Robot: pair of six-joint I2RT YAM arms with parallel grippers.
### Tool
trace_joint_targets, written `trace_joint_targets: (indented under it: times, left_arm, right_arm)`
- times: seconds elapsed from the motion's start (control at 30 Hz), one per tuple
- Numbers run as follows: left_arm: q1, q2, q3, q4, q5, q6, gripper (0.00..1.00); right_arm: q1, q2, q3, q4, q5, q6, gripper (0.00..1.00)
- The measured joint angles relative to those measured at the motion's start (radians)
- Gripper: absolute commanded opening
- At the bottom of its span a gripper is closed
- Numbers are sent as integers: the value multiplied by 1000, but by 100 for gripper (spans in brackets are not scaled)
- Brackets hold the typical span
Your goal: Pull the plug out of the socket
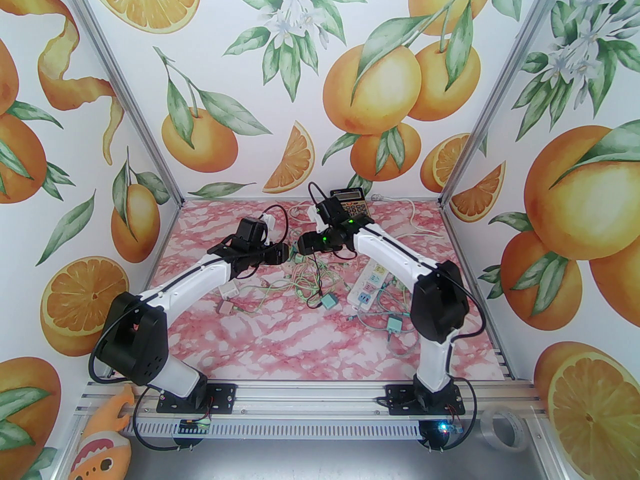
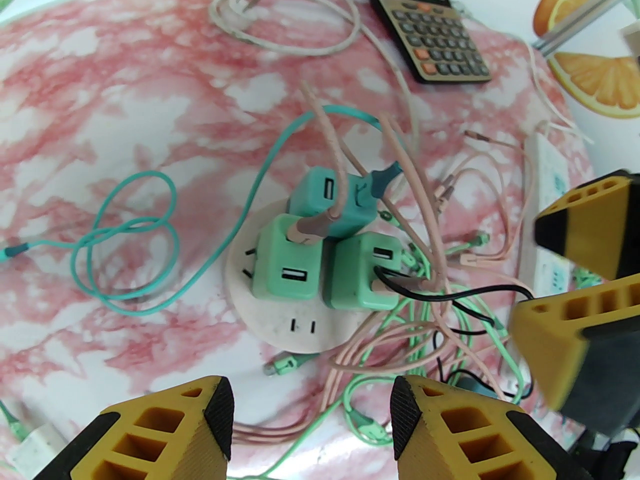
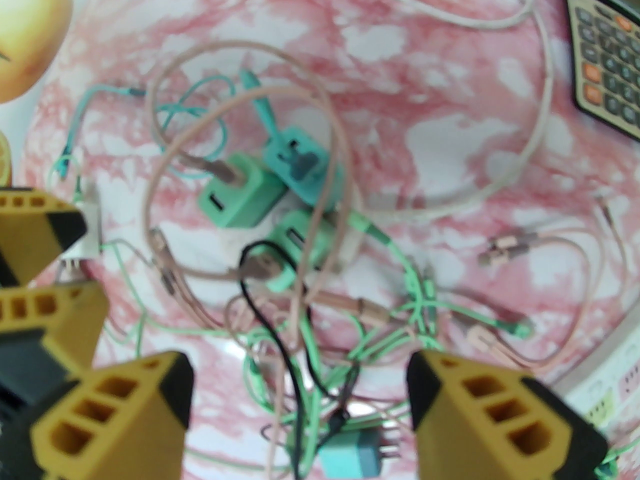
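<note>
— Nearest us, the left gripper hangs with fingers wide, holding nothing.

— We see the right gripper likewise, spread wide and empty above tangled cables.

— Where do we find the socket?

— We find it in the middle of the bench, round and white, ahead of the left gripper's tips. Three green plugs sit in it, packed close, cables in their ports. We see a calculator by the far edge.
</note>
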Motion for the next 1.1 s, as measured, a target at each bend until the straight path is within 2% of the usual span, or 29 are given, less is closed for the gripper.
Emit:
trace_joint_targets:
  times: [0.3,0.43,0.6,0.7,0.9,1.0,1.1]
  left_arm:
    - [65,43,0,15,8,-18,55]
    - [68,58,0,18,19,-18,55]
    - [68,68,0,24,31,-23,55]
    - [68,71,0,31,36,-26,55]
    - [68,75,0,39,46,-26,55]
    - [68,75,0,49,61,-26,55]
    - [58,79,0,69,72,-19,55]
  right_arm:
    - [49,114,53,-28,61,23,75]
    - [59,143,53,-58,101,24,70]
    - [50,153,32,-90,215,14,67]
    - [50,153,1,-87,288,11,61]
    - [47,149,-18,-87,425,-37,62]
    - [30,132,-48,-80,430,-69,64]
    - [9,107,-60,-74,381,-93,65]
